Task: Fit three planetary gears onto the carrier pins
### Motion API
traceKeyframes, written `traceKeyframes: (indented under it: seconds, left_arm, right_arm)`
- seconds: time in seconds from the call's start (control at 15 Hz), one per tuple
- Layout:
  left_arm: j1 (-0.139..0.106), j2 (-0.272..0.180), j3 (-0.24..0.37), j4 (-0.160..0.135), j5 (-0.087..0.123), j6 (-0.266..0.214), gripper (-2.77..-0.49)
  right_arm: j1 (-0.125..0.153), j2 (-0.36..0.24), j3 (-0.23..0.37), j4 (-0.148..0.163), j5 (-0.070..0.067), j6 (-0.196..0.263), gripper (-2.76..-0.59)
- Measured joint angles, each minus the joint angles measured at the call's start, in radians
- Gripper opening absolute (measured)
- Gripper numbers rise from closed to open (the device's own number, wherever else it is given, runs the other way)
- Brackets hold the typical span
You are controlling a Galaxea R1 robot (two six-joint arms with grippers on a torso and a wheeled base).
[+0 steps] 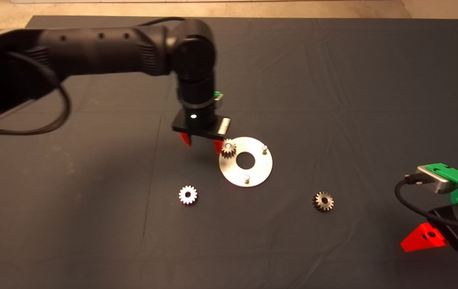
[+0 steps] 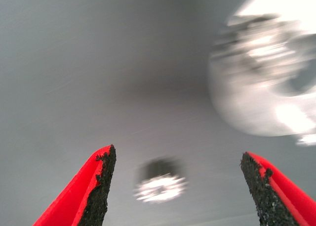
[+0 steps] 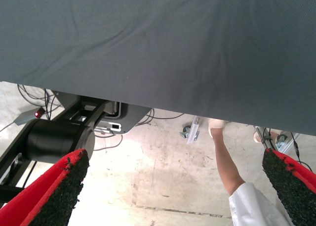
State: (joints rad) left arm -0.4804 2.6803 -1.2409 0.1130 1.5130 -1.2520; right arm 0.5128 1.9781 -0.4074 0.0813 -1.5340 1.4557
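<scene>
Head view entry: your left pincer hangs at the upper-left rim of the disc, fingers spread and holding nothing; the left wrist view confirms a wide gap between the pads. One gear sits on the disc over the upper-left pin, small, silvery, toothed; whether it is fully down you cannot tell. Two pins stand bare, one at upper right, one at the bottom. Two gears lie loose on the counter: one lower left, one lower right.

Risk, as a judgement: the near finger sits just beside the mounted gear, so a sideways pull could nudge it or slide the disc.

Right pincer waits at lower right, released.
</scene>
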Motion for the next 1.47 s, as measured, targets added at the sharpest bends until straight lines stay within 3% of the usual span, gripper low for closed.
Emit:
traceKeyframes:
  seconds: [0.13, 0.2, 0.27, 0.47, 0.67, 0.87, 1.13, 1.47]
  left_arm:
    - [0.001, -0.112, 0.102, 0.008, 0.018, -0.077, -1.35]
    - [0.001, -0.136, 0.136, 0.017, 0.028, -0.102, -1.33]
    - [0.001, -0.137, 0.161, 0.026, 0.027, -0.13, -1.21]
    - [0.012, -0.118, 0.207, 0.038, 0.002, -0.182, -1.19]
    - [0.016, -0.137, 0.23, 0.051, 0.013, -0.271, -1.19]
    - [0.034, -0.129, 0.292, 0.091, 0.011, -0.361, -1.19]
    - [0.116, -0.129, 0.308, 0.113, 0.008, -0.369, -1.19]
    - [0.156, -0.126, 0.31, 0.14, 0.007, -0.375, -1.19]
  right_arm:
    - [0.0, 0.001, 0.0, 0.0, 0.0, 0.0, -0.73]
    - [0.0, 0.004, 0.0, 0.0, 0.003, 0.0, -0.73]
    - [0.0, 0.004, 0.0, 0.0, 0.004, 0.0, -0.73]
    - [0.0, 0.002, 0.0, 0.001, -0.001, 0.0, -0.73]
    - [0.0, 0.003, 0.0, 0.001, 0.002, 0.0, -0.73]
    - [0.0, 0.002, 0.0, 0.001, 0.001, 0.0, -0.73]
    - [0.0, 0.003, 0.0, 0.001, 0.001, 0.0, -0.73]
    - [0.0, 0.002, 0.0, 0.001, 0.0, 0.0, -0.73]
